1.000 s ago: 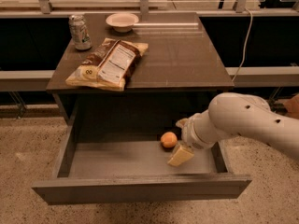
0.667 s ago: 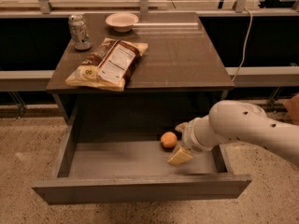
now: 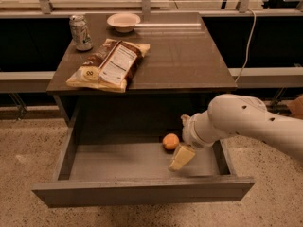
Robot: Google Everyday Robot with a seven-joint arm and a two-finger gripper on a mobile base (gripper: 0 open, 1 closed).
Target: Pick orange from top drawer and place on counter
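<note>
One top drawer [image 3: 142, 193] stands pulled fully out toward the camera. Its plain front panel is nearest, and its shallow floor lies open from above, which is what lets the arm [image 3: 246, 122] reach in at all. The white arm enters from the right, over the drawer's right wall, and angles downward. That brings the claw [image 3: 181, 156] low inside the drawer near the right end, its pale tip close to the floor. Whether the claw is open or closed I cannot tell from this view.

The orange [image 3: 170, 141] sits on the drawer floor just beside the claw, to its left and slightly farther back. It looks to be resting on the floor, not lifted. I judge the grasp is not yet made, and the claw seems placed low and close in order to come around the fruit from the side. A round fruit on a smooth floor could roll away if nudged.

Behind and above the drawer is the dark worktop [image 3: 184, 56]. Its right half is bare, and since that side is closest to the arm, it looks like the natural spot to set the fruit down. The left half holds a snack bag [image 3: 110, 65] lying flat. A soda can [image 3: 81, 32] stands upright at the back left corner, and a pale bowl [image 3: 123, 21] sits near the back edge. All three are well apart from the arm's likely path.
</note>
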